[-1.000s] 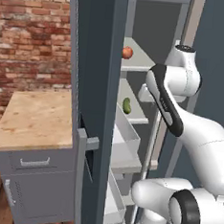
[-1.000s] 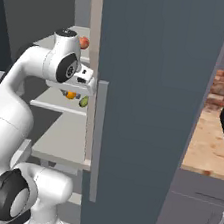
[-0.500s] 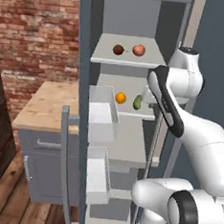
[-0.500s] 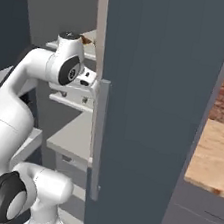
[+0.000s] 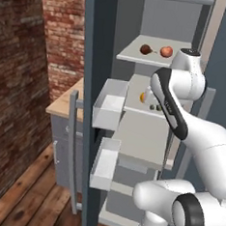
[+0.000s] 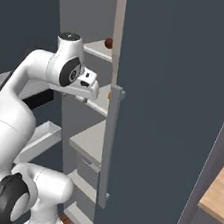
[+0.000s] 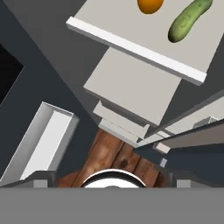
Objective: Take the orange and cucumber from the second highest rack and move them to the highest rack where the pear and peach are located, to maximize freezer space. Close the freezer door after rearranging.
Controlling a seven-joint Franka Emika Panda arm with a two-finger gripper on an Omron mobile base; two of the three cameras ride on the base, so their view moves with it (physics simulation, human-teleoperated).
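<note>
On the second highest rack of the open grey freezer, the round orange and the bumpy green cucumber lie side by side, apart, near the front edge. Above, on the highest rack, sit the dark brown pear and the reddish peach. Whether the pincer is wide or narrow cannot be told.

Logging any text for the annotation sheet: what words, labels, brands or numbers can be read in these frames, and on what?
None: no readable text in any view.
Freezer door: plain, unmarked.
Racks: plain.
Orange, cucumber, pear, peach: no stickers visible.
Door bins: blank.
Arm: no logo or label visible.
</note>
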